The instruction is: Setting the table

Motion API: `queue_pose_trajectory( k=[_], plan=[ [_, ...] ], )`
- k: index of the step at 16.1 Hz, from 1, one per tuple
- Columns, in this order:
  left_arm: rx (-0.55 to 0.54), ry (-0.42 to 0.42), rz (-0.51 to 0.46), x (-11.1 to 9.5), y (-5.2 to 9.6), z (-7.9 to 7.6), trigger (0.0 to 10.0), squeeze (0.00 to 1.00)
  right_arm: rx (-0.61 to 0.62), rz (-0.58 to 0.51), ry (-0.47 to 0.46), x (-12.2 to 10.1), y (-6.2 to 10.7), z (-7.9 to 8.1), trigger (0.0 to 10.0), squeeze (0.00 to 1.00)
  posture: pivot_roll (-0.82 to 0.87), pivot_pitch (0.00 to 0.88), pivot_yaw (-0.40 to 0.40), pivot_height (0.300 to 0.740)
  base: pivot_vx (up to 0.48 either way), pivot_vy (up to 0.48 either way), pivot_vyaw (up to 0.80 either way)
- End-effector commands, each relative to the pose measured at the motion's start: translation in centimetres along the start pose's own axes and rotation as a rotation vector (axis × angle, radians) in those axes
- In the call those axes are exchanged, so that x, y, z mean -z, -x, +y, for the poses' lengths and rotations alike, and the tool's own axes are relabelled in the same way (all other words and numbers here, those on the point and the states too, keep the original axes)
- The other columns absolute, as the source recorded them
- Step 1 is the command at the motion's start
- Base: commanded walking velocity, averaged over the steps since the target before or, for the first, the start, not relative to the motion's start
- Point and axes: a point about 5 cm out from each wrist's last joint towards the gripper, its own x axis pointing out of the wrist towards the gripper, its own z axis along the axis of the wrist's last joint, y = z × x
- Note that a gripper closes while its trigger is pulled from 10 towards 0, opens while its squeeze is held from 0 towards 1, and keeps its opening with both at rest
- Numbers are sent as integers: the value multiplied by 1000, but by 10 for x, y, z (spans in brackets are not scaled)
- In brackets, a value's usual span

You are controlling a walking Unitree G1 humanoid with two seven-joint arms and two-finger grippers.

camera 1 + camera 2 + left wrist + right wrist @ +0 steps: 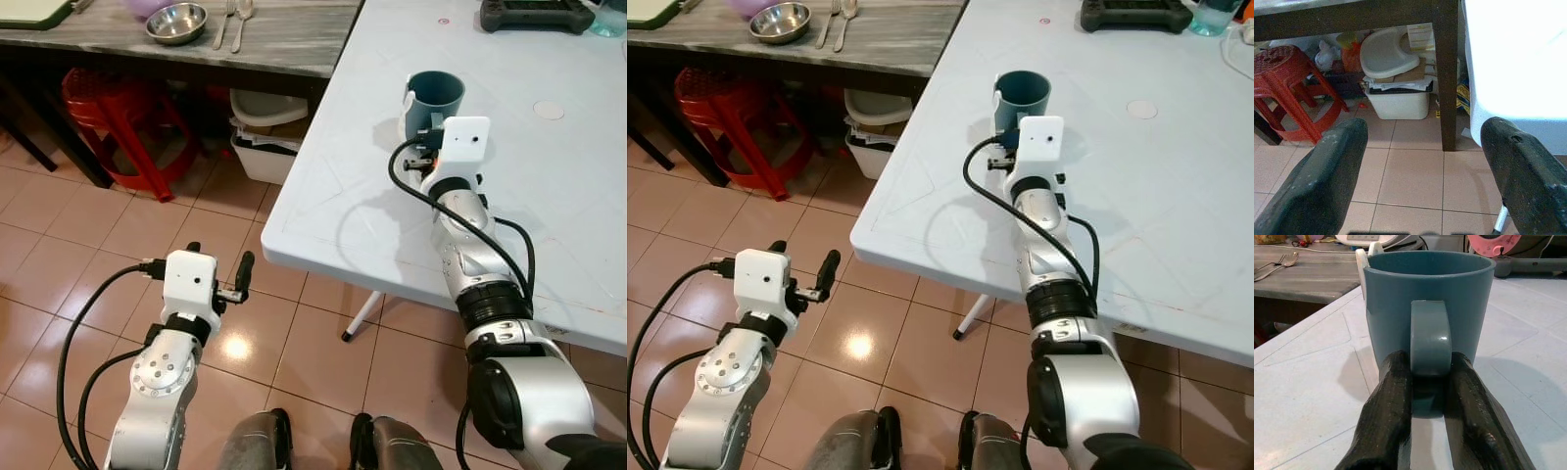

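- Teal mug point(435, 96) upright on white table point(549, 196), near its left edge, handle turned toward robot.
- Right end effector point(1427, 382) reaching over table, black fingers point(1391, 416) clamped on either side of mug handle, grasping it; mug base resting on tabletop.
- Left end effector point(217, 272) held at about table height over tiled floor point(59, 255), well apart from white table, fingers point(1327, 171) spread wide, released, nothing between them.
- Grey wooden table point(284, 44) to the left and beyond, touching or just beside white one; cannot tell which.
- Metal bowl point(176, 22) on grey table, with fork and spoon point(233, 22) lying just beside it.
- Red plastic stool point(113, 122) under grey table; white bin point(1398, 100) with a white tray-like seat part leaning above it, also beneath.
- Black controller-like device point(535, 14) at far side of white table, well apart from mug.
- Robot's feet point(313, 441) at bottom of head views.
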Motion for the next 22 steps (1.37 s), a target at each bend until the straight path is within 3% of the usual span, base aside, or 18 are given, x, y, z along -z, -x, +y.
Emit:
queue_pose_trajectory(
  k=[1, 5, 8, 10, 11, 12, 13, 17, 22],
  plan=[
    [-6, 2, 15, 4, 1, 1, 10000, 0, -18, -37, -8, -3, 4, 2, 0, 0, 60, 172, 67, 740, 0, 0, 0],
    [-9, -7, -2, 5, -7, -1, 10000, 0, -12, -115, -3, 0, 31, -6, 0, 0, 37, 108, 61, 740, 0, 112, 0],
    [1, -18, -26, 4, -13, -5, 10000, 0, 13, -156, 15, 7, 70, -14, 0, 0, 8, 71, 56, 740, 82, 437, 0],
    [8, -4, -36, 4, -17, -7, 10000, 0, 36, -127, 32, 16, 88, -20, 0, 0, -6, 47, 54, 740, 274, 396, 0],
    [10, 26, -50, 2, -22, -9, 10000, 0, 52, -95, 33, 24, 101, -25, 549, 0, -13, 30, 53, 740, 281, 390, 0],
    [10, 39, -60, 0, -25, -10, 10000, 0, 53, -84, 50, 28, 106, -27, 4941, 0, -17, 21, 52, 740, 274, 394, 0],
    [4, 56, -61, 0, -28, -9, 10000, 0, 64, -66, 45, 30, 109, -28, 10000, 0, -27, 12, 52, 740, 281, 390, 0],
    [35, 120, -74, 1, -32, -15, 10000, 0, 87, -43, 40, 30, 116, -27, 10000, 0, -41, 0, 55, 740, 279, 391, 0],
    [52, 119, -124, -8, -45, -17, 10000, 0, 50, -55, 32, 24, 109, -19, 10000, 0, -44, 0, 42, 740, 276, 393, 0]
  ],
)
